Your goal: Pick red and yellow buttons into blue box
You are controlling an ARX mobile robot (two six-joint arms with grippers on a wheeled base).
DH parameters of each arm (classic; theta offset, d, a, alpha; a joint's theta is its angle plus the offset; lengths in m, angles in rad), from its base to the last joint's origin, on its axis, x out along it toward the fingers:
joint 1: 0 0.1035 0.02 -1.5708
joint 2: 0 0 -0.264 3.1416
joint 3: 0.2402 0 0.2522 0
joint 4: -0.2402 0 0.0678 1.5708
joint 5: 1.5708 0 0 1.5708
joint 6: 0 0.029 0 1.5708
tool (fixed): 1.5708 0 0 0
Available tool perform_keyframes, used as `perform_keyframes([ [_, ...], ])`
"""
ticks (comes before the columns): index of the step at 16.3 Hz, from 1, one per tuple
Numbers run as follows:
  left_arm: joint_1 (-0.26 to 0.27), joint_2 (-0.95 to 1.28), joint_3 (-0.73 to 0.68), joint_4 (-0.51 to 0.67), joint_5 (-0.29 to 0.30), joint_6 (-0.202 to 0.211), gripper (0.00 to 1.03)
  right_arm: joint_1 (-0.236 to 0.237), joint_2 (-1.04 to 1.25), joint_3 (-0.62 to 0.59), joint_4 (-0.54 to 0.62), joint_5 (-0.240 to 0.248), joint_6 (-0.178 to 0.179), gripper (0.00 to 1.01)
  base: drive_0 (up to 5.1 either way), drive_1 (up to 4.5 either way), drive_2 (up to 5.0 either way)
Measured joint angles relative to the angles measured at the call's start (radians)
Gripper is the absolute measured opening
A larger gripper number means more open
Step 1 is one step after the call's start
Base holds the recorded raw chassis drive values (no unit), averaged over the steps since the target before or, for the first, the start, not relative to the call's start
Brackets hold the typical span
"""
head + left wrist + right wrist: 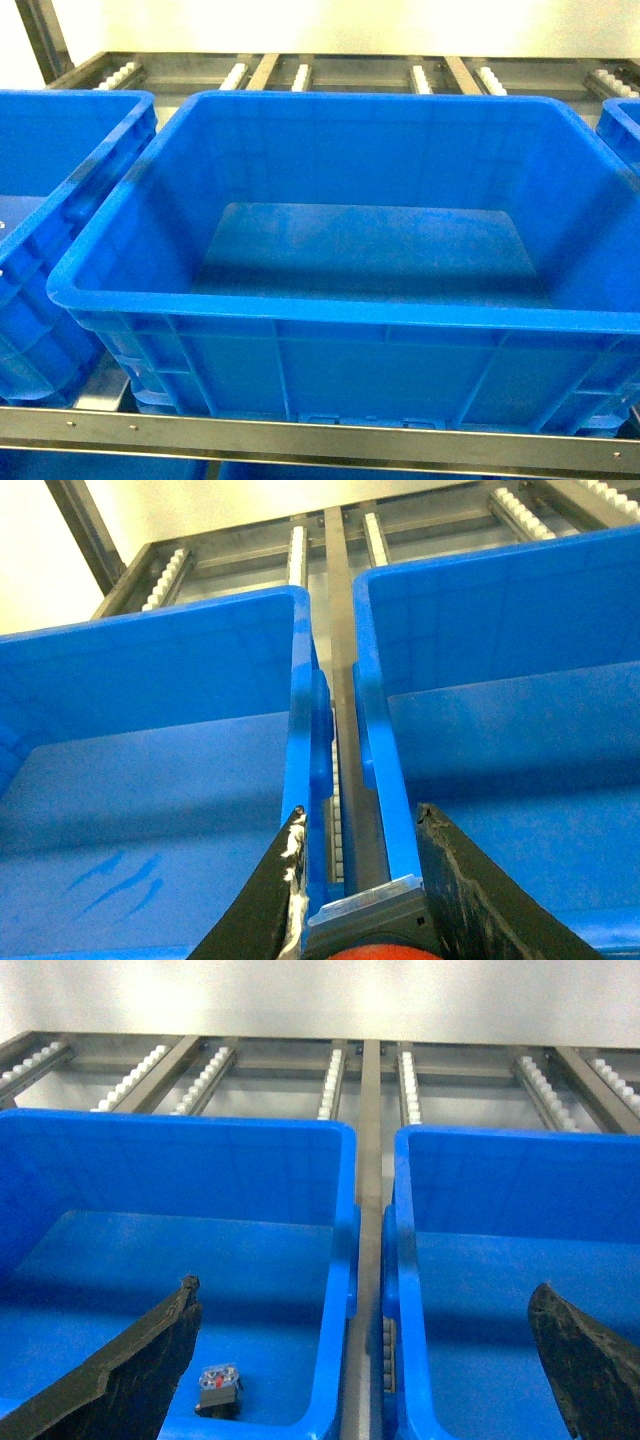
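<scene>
Steel roller rails (pixel 418 75) run under a pale wall, and blue crates sit side by side on them.

From my left wrist camera, my left gripper (pixel 360 880) has its 2 black fingers (pixel 260 900) pressed against a blocky black-and-clear base with a sliver of red cap below it, so I am pinching the red button (pixel 372 932). It hangs over the gap between 2 crates, above the steel rail that runs between them.

My right gripper (pixel 365 1360) stands spread wide, its 2 dark fingers (pixel 130 1370) at opposite lower corners of the right wrist view with nothing between them. Below it, on the floor of the left-hand crate in that view, lies a small dark blocky part (pixel 220 1390) near the front; it may be a button on its side, but it is too small to tell its cap colour.

From the head camera, the blue box (pixel 300 310) fills the middle of the view, deep, with a thick rolled rim. A neighbouring crate (pixel 60 130) stands just beside it on the left.
</scene>
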Motion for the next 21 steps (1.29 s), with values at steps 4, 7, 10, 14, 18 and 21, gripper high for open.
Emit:
perform_keyframes([
  [4,0.060,0.208,0.143,0.122,0.145,0.047,0.28,0.000,0.003,0.000,-0.001,0.000,0.004,0.98,0.0,0.00,0.0],
  [7,0.109,0.423,0.310,0.088,0.307,0.098,0.28,0.000,0.003,0.000,-0.001,0.000,0.008,0.98,0.0,0.00,0.0],
  [10,0.113,0.554,0.448,0.029,0.428,0.114,0.28,0.000,0.003,0.000,0.000,0.000,0.008,0.98,0.0,0.00,0.0],
  [14,0.094,0.678,0.555,-0.053,0.492,0.192,0.28,0.000,0.003,0.000,0.000,0.000,0.008,0.98,0.0,0.00,0.0],
  [18,0.091,0.775,0.571,-0.106,0.530,0.266,0.28,0.000,0.003,0.000,-0.001,0.000,0.008,0.98,0.0,0.00,0.0],
  [21,0.090,0.790,0.597,-0.124,0.553,0.295,0.28,0.000,0.003,0.000,0.000,0.000,0.008,0.98,0.0,0.00,0.0],
])
